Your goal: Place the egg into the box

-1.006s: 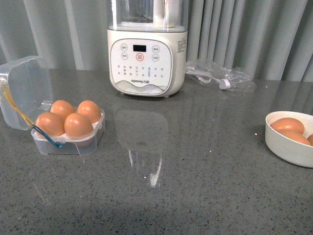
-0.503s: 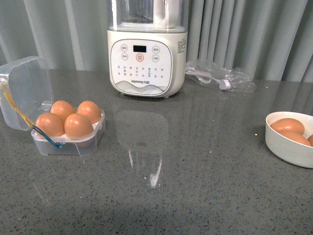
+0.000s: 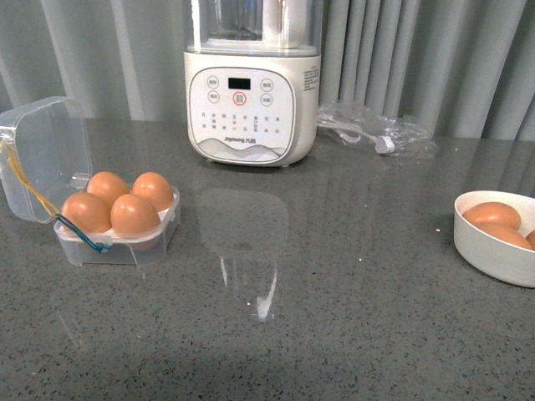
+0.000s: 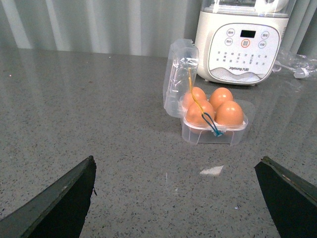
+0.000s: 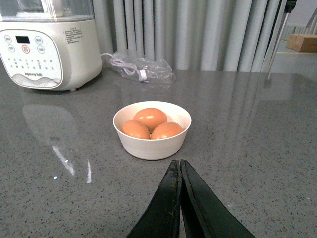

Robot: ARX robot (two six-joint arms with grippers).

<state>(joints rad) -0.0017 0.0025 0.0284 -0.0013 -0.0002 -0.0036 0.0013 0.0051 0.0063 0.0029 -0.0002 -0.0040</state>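
The round white bowl (image 3: 489,255) is cut off at the front view's edge, four orange-brown eggs (image 3: 134,215) fill the clear plastic box (image 3: 117,249), nothing has moved since earlier, the left gripper (image 4: 176,159) is spread and the right gripper (image 5: 179,163) pressed together

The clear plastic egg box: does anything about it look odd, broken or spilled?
Nothing is broken or spilled. The clear plastic four-cup egg box holds four orange-brown eggs, so it is full, and its hinged lid stands open. Only the yellow and blue cord trailing loosely over the front looks untidy.

Clear four-cup box (image 3: 125,249), hinged lid standing open, every cup filled — orange-brown egg (image 3: 134,215) in front-right cup
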